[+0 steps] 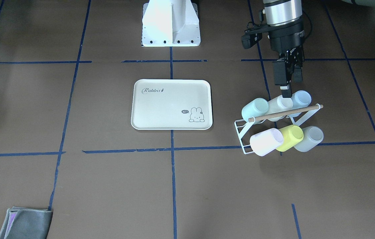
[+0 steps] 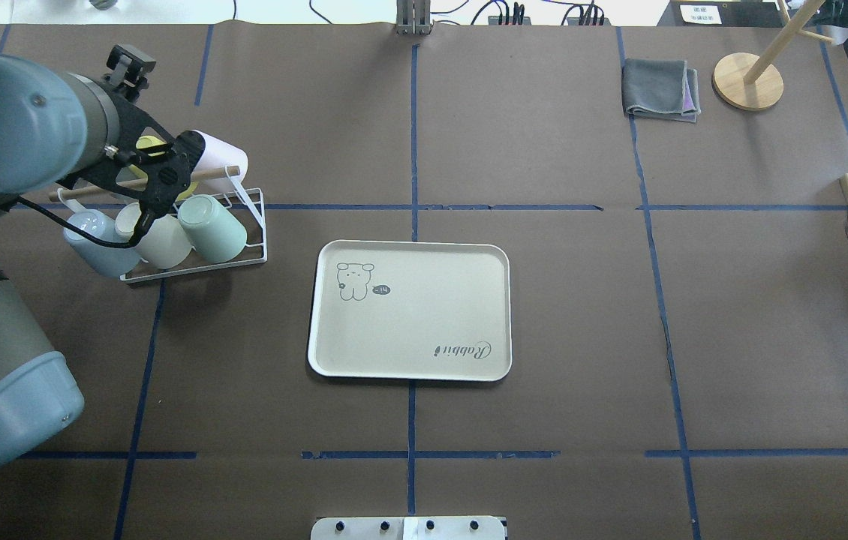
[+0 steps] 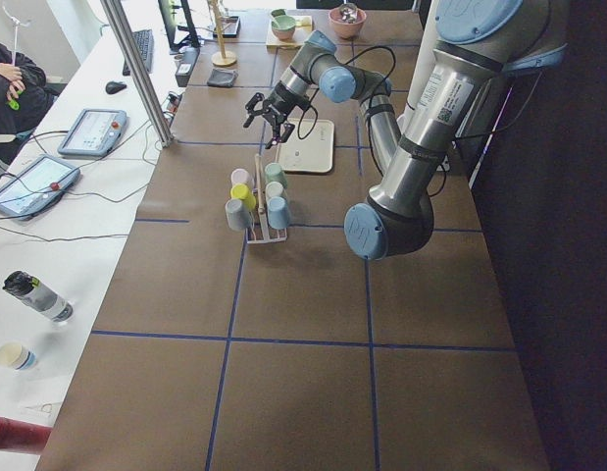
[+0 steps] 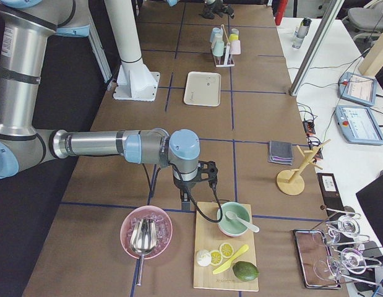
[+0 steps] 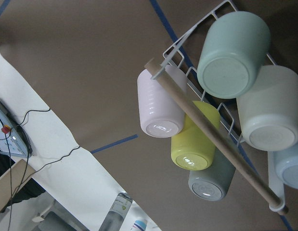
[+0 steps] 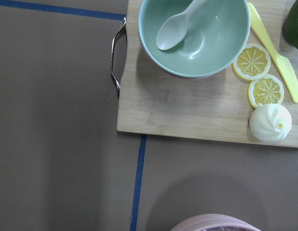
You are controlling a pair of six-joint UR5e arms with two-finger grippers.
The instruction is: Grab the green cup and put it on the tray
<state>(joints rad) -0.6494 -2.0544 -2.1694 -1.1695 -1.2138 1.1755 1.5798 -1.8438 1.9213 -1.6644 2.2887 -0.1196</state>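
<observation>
The left pincer [image 1: 290, 86] hung released and empty above the rack [image 1: 242, 132], fingers apart, over the rack's robot-side row. Directly under its tips lay the cream cup [image 1: 280, 103], the middle of that row. The pale blue cup [image 1: 302, 98] lay against it at the rack end farthest from the tray. The green cup [image 1: 255, 109] sat at the other end of the same row, tilted with its base toward the robot and touching the cream cup.

Risks, as judged:

1. The pincer was lined up on the wrong cup, so a straight descent would likely close on the cream one.
2. The green cup had no gap on its cream side. A finger forced in there could jam or drag the neighbour out.
3. The wooden dowel [image 1: 285, 113] ran along the rack top just beyond this row. A lift angled toward it could snag the cup or tip the light wire rack, spilling the yellow-green cup [image 1: 292, 136] and its row.
4. The tray [image 1: 167, 109] lay on the surface [image 1: 108, 182] a short gap from the rack's green-cup end. A smooth, tapered cup held weakly could slip during that carry.
</observation>
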